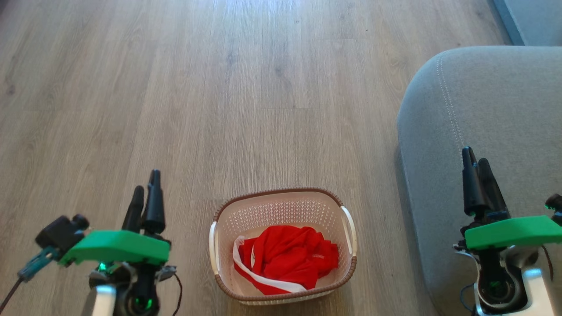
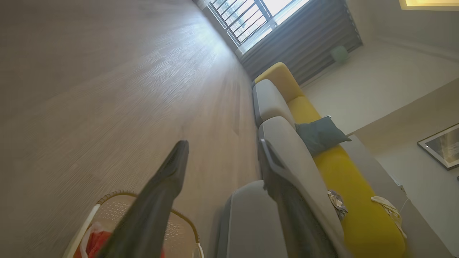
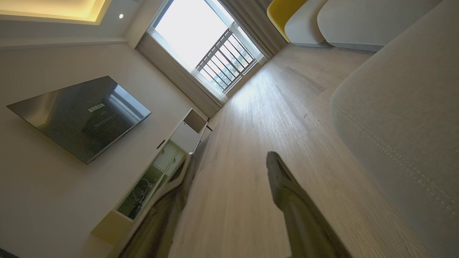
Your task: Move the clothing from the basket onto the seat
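The cream basket [image 1: 283, 206] with a brown braided rim sits on the wood floor, low in the middle of the head view. Red clothing [image 1: 290, 259] with a white band lies bunched inside it. The grey seat [image 1: 491, 109] fills the right side, its stitched seam curving round the corner. My left gripper [image 1: 146, 184] hangs open to the left of the basket, holding nothing. My right gripper [image 1: 476, 160] is open above the seat's front part, also holding nothing. In the left wrist view the basket [image 2: 107, 204] and a bit of red clothing [image 2: 96, 242] show at the bottom, behind my open left gripper [image 2: 224, 147].
Wood floor [image 1: 219, 87] stretches ahead of the basket. The left wrist view shows a yellow and grey sofa [image 2: 322, 161] with a dark cushion [image 2: 319, 134]. The right wrist view shows a wall television [image 3: 80, 114], a low white cabinet [image 3: 165, 157] and a window with railings [image 3: 215, 61].
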